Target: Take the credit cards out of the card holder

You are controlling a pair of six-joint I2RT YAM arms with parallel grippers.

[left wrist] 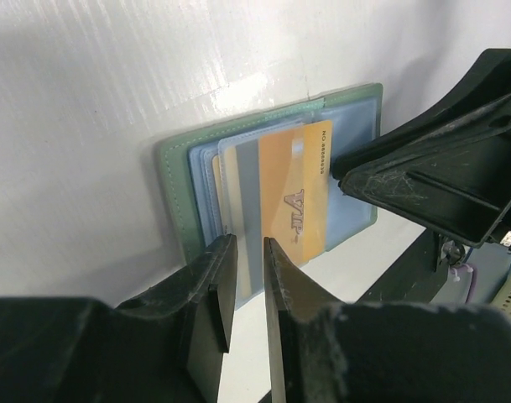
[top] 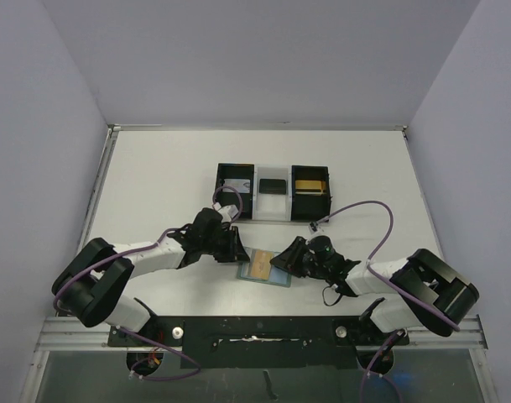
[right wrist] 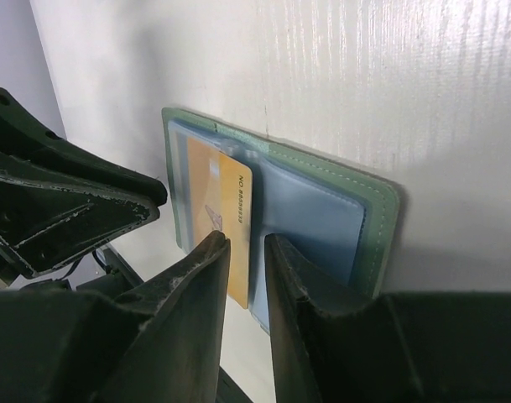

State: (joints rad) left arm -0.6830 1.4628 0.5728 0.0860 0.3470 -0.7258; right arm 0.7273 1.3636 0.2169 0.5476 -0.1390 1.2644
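Observation:
The card holder lies open on the table between my two grippers, grey-green outside with pale blue pockets. A gold card sticks partway out of one pocket, and it also shows in the right wrist view. A paler card lies beside it. My left gripper hovers at the holder's left edge, its jaws a narrow gap apart and empty. My right gripper is at the right edge over the gold card's end, also narrowly apart and holding nothing.
A black-and-clear three-compartment tray stands behind the holder. It holds a pale card on the left, a dark item in the middle and a gold item on the right. Grey walls enclose the white table.

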